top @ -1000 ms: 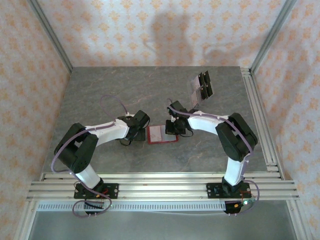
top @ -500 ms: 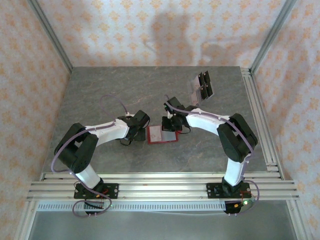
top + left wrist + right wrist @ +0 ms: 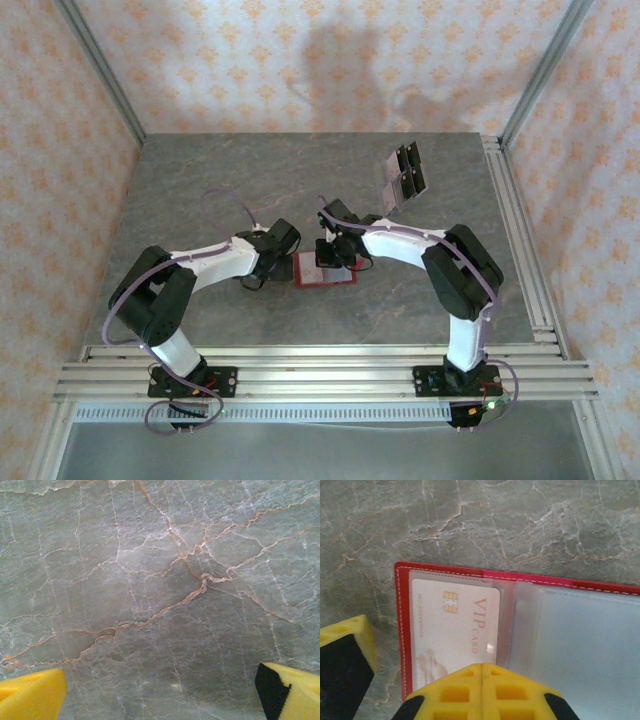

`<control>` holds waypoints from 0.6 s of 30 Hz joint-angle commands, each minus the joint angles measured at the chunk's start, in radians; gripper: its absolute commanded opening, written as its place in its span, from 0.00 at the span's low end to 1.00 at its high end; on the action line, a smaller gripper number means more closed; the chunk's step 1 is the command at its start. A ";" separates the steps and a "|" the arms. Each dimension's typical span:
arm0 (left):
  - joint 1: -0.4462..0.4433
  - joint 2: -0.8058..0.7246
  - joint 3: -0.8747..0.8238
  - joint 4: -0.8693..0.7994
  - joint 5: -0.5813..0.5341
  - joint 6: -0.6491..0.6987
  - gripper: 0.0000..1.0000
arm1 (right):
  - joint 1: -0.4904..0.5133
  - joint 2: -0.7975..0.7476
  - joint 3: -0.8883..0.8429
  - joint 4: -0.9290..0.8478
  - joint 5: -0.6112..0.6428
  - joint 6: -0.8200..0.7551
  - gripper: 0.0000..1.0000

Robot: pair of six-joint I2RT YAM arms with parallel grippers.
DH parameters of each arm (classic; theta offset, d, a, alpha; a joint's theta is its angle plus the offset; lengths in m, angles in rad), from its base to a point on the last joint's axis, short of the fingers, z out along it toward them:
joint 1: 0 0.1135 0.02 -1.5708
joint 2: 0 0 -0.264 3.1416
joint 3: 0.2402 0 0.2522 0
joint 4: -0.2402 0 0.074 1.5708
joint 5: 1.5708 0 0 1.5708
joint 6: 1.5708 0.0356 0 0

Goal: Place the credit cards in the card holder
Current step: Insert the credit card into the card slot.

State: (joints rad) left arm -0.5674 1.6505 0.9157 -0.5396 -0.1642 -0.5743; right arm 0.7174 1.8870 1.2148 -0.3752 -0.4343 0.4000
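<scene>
The card holder (image 3: pixel 326 270) lies open and flat on the marble table, with a red border (image 3: pixel 403 630) and clear pockets. A white VIP card (image 3: pixel 451 625) sits in its left pocket. My right gripper (image 3: pixel 335 254) is shut with nothing between its fingers, and the tips (image 3: pixel 481 666) hover over the card's near edge by the fold. My left gripper (image 3: pixel 280 258) stands wide open just left of the holder, over bare table (image 3: pixel 160 700). Several black credit cards (image 3: pixel 403 172) stand in a clear rack at the back right.
A yellow and black finger (image 3: pixel 342 655), apparently of my left gripper, sits close to the holder's left edge. Aluminium rails (image 3: pixel 520 240) run along the table's right side and front. Patterned walls enclose the table.
My right gripper has moved left across the open card holder, from its right half towards the fold. The left arm and the holder have stayed put.
</scene>
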 commanded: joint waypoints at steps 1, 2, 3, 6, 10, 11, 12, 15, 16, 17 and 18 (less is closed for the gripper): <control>0.006 0.010 0.021 -0.006 -0.010 0.012 0.99 | 0.005 0.010 -0.005 0.016 0.008 0.011 0.00; 0.005 0.010 0.021 -0.007 -0.010 0.011 0.98 | 0.006 0.014 -0.007 0.019 0.007 0.011 0.00; 0.005 0.012 0.020 -0.007 -0.009 0.011 0.98 | 0.005 0.016 -0.008 0.021 0.007 0.012 0.00; 0.006 0.015 0.022 -0.006 -0.006 0.012 0.99 | 0.005 0.025 -0.013 0.027 0.004 0.014 0.00; 0.005 0.026 0.024 -0.002 0.000 0.011 0.98 | 0.005 0.032 -0.019 0.036 -0.005 0.020 0.00; 0.004 0.029 0.023 -0.001 0.003 0.011 0.98 | 0.006 0.033 -0.019 0.039 -0.009 0.022 0.00; 0.004 0.033 0.025 0.002 0.004 0.011 0.98 | 0.007 0.036 -0.018 0.044 -0.016 0.026 0.00; 0.003 0.040 0.025 0.007 0.009 0.010 0.98 | 0.012 0.043 -0.011 0.051 -0.028 0.032 0.00; 0.004 0.043 0.025 0.009 0.012 0.010 0.98 | 0.015 0.045 -0.010 0.052 -0.032 0.035 0.00; 0.004 0.046 0.025 0.010 0.013 0.010 0.98 | 0.017 0.046 -0.006 0.055 -0.037 0.038 0.00; 0.004 0.046 0.025 0.012 0.014 0.010 0.98 | 0.020 0.049 -0.003 0.058 -0.043 0.041 0.00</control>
State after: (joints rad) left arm -0.5674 1.6718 0.9241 -0.5343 -0.1566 -0.5743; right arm 0.7219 1.9129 1.2098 -0.3389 -0.4557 0.4229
